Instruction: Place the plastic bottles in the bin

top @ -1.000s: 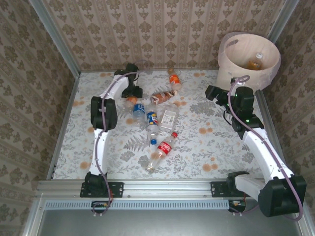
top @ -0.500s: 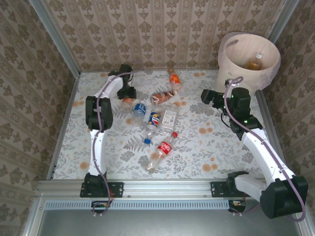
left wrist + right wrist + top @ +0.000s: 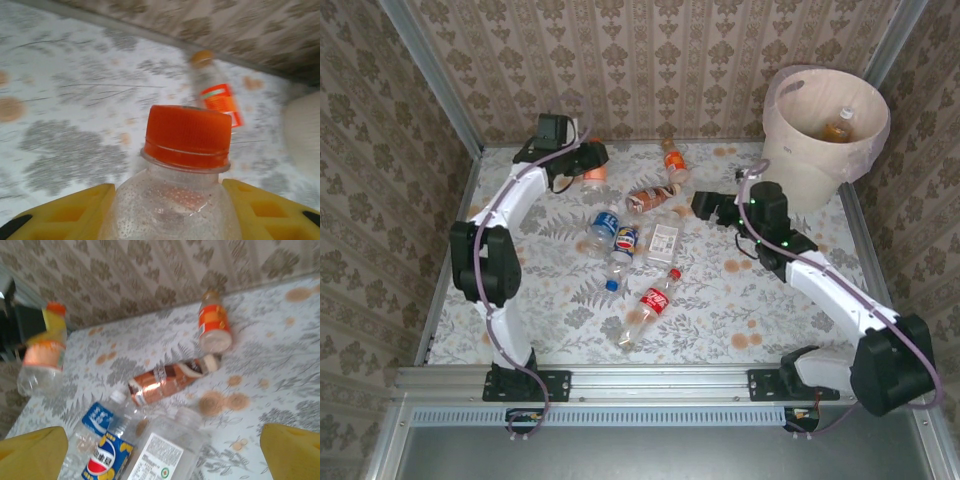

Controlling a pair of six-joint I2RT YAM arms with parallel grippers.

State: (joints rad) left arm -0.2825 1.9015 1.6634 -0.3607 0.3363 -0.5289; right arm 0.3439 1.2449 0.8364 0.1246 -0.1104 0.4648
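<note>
Nearest the arm bases, a red-labelled bottle lies on its side on the desk. Being round, it could be set rolling by any arm sweeping low over it.

Beyond it, two blue-labelled bottles and a clear bottle are packed together, some touching. The right end effector is seen just beside this cluster with its jaws spread wide and nothing between them. If it is brought down here, two bottles might be caught at once, or a neighbour might be knocked aside and sent out of reach.

Further back lie a brown-labelled bottle and an orange-labelled bottle, near the far wall.

At the far left, the left end effector is clamped on an orange-capped bottle, raised off the desk. The grip is judged to sit on the rounded shoulder below the cap, where the plastic is slick and beaded with droplets, so the bottle could slip or pivot during transport.

The bin stands at the far right corner, well apart from this bottle, with one bottle already inside. The whole width of the desk must be crossed, and the right arm lies between. A clash of arms is possible, and the tall rim or loose liner could be struck if the bottle is carried too low.
</note>
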